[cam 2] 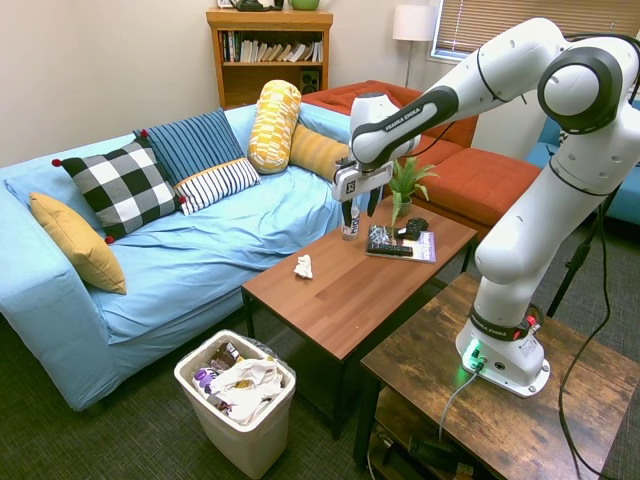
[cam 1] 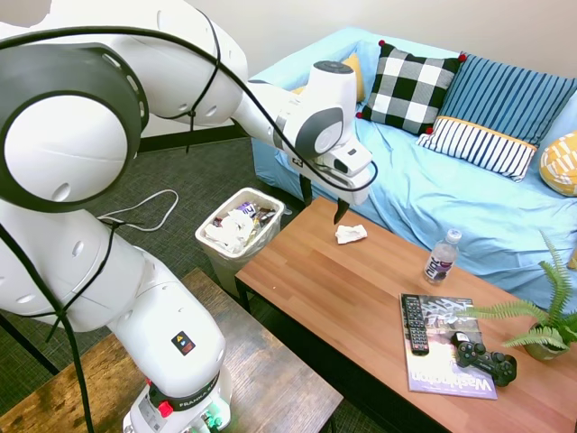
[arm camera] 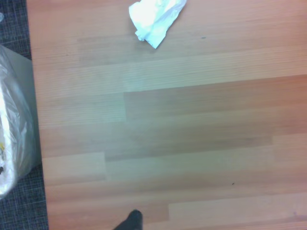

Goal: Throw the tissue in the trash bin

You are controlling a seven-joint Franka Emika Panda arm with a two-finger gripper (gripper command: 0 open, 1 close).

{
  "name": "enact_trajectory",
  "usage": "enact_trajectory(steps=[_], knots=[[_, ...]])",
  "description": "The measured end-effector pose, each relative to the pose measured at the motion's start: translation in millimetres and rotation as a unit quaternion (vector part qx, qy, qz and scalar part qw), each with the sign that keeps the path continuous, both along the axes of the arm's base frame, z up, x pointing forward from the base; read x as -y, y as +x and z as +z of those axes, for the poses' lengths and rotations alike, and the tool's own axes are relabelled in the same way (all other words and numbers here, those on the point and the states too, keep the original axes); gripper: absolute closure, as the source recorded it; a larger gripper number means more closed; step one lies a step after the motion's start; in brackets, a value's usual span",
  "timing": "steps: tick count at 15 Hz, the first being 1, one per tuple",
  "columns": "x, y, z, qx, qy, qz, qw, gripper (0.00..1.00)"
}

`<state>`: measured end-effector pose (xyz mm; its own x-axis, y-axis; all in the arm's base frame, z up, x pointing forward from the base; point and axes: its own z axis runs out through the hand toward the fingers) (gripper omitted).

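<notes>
Living room: blue sofa (cam 2: 200, 250) with patterned cushions (cam 2: 122, 188), wooden tabletop (cam 2: 350, 290), dark carpet (cam 2: 130, 440), bookshelf (cam 2: 268, 50) against a beige wall (cam 2: 90, 70), orange couch (cam 2: 480, 175), floor lamp (cam 2: 412, 22), blinds (cam 2: 480, 20).

The white arm reaches out level, wrist bent down, its hand (cam 2: 360, 208) hanging empty (fingers spread apart).

I see a smooth, matt wood-grain coffee table (cam 1: 361, 298), a crumpled soft paper tissue (cam 1: 351, 234), a white plastic trash bin (cam 2: 240, 440) with thin glossy liner, a cloth-covered sofa (cam 2: 200, 250), and a clear plastic bottle (cam 1: 441, 258).
</notes>
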<state>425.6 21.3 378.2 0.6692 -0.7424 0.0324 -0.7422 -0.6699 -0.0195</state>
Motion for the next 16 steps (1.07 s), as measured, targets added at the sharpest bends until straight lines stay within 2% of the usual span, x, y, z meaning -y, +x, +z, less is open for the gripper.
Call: enact_trajectory(steps=[4, 7, 11, 16], knots=[[-0.1, 5.8, -4.6, 0.003, 0.001, -0.002, 1.0000, 0.00], [-1.3, 28.5, -19.2, 0.008, 0.007, -0.026, 0.9996, 0.00], [-13.6, 84.4, -60.8, -0.005, 0.018, -0.090, 0.9958, 0.00], [-33.3, 154.3, -138.4, -0.028, 0.018, -0.149, 0.9884, 0.00]])
